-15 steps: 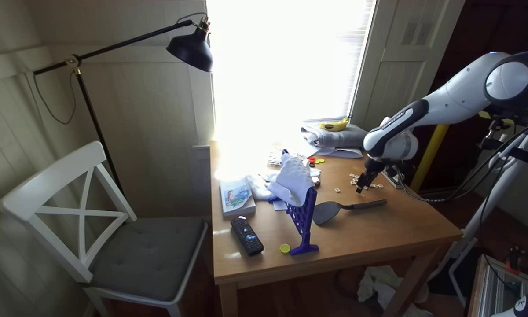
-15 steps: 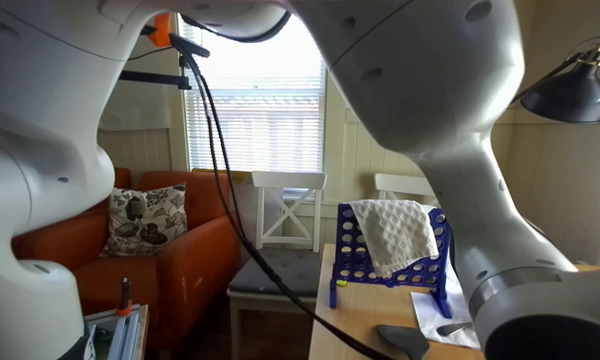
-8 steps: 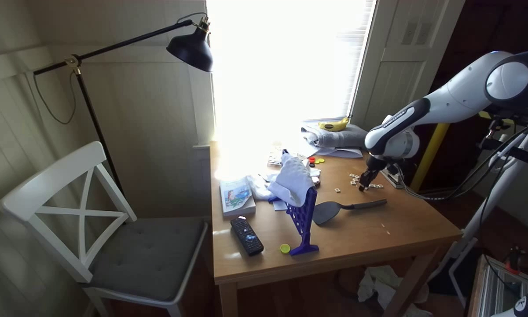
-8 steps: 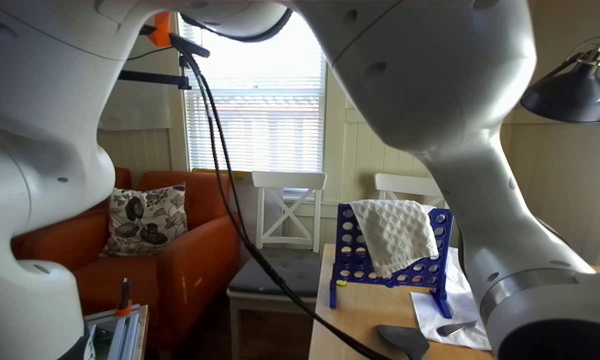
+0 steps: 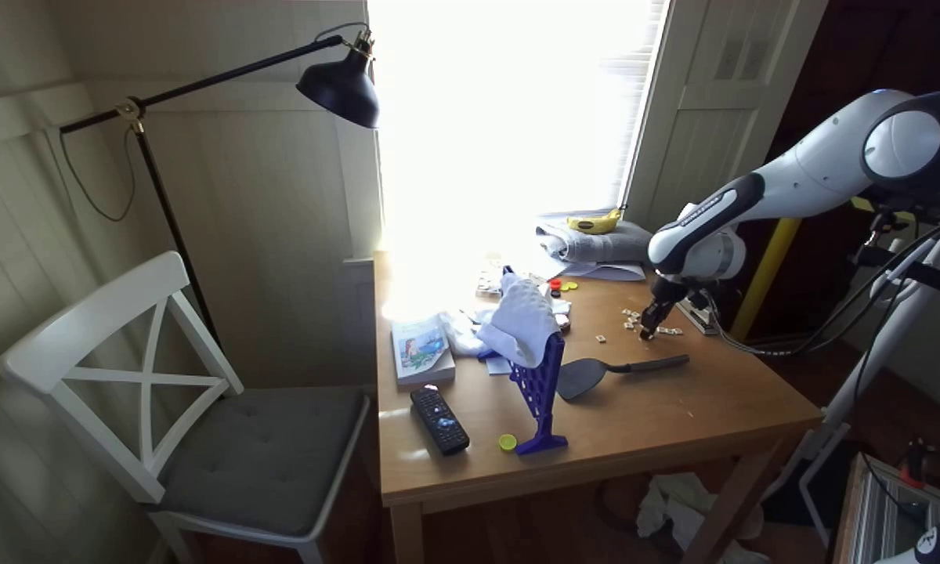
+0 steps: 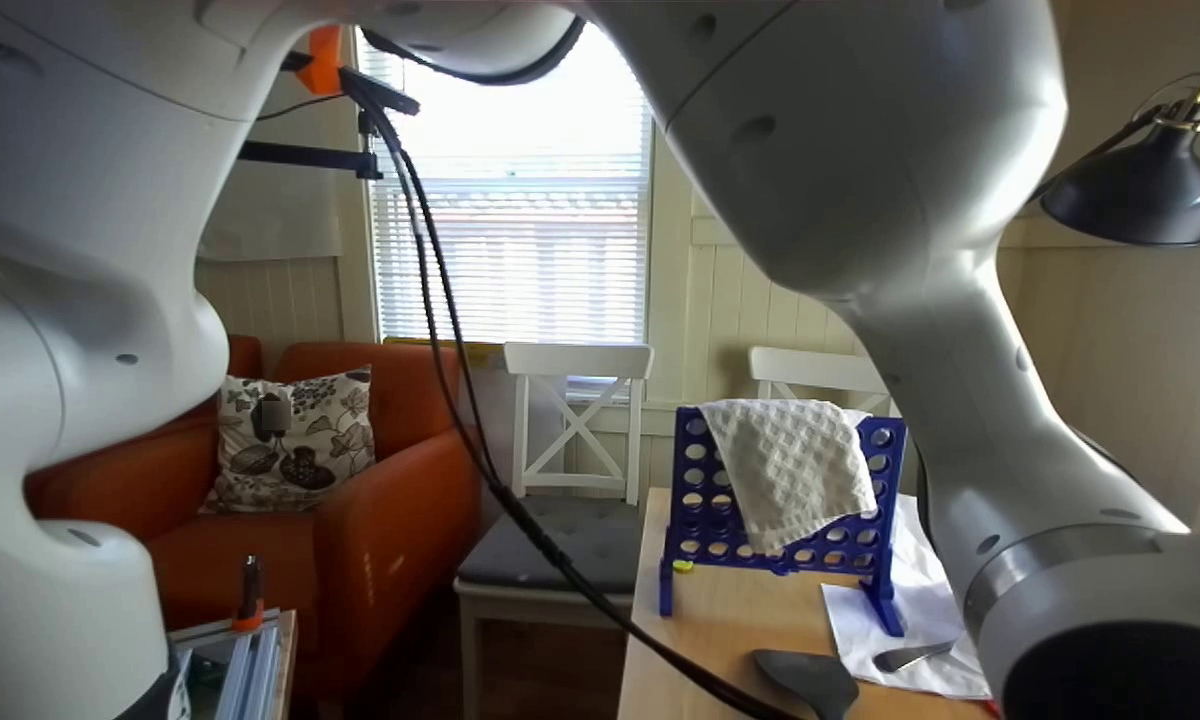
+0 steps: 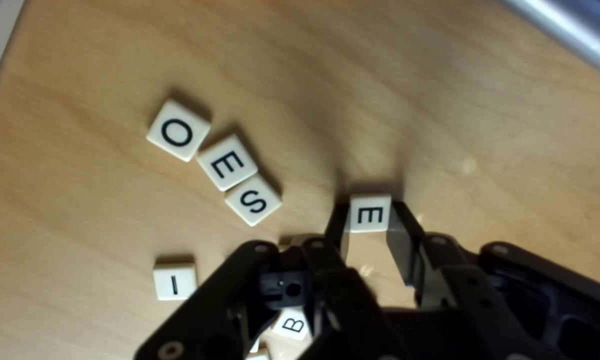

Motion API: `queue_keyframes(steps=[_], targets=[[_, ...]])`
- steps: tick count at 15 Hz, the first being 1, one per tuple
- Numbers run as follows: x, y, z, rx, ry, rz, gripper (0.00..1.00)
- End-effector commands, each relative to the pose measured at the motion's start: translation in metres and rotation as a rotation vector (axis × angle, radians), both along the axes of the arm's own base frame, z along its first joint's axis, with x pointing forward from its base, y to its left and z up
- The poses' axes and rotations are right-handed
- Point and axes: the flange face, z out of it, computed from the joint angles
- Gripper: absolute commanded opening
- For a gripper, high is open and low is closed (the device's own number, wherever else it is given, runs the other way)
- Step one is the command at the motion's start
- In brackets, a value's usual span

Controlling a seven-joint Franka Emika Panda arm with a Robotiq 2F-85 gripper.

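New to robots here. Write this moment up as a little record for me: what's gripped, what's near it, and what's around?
Gripped: E tile, pinched at opposite sides by the gripper
Lifted off the wooden table: cannot tell
Nearby letters: O tile, second E tile and S tile bunched together; I tile apart; B tile partly hidden
Also on table: dark spatula, black remote, book
Blue frame: upright, white cloth draped over it
Beyond: black lamp, white chair

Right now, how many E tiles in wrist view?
2: one E tile clamped in the gripper, another E tile between the O tile and S tile. Gripper may hide more.
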Motion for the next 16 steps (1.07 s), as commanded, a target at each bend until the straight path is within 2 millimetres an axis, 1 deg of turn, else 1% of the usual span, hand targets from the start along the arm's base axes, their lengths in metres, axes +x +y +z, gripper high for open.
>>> queue_keyframes(steps=[1, 3, 5, 8, 12, 13, 14, 16], targets=[[0.002, 0.003, 0.015, 0.059, -0.026, -0.063, 0.06], [0.002, 0.003, 0.026, 0.109, -0.056, -0.135, 0.06], [0.000, 0.002, 0.031, 0.160, -0.069, -0.199, 0.06], [-0.004, 0.000, 0.037, 0.203, -0.068, -0.222, 0.06], [-0.015, 0.001, 0.034, 0.274, 0.005, -0.206, 0.06], [-0.009, 0.001, 0.029, 0.228, -0.009, -0.195, 0.06], [-0.011, 0.000, 0.029, 0.231, -0.003, -0.195, 0.25], [-0.011, 0.000, 0.029, 0.230, -0.003, -0.195, 0.25]])
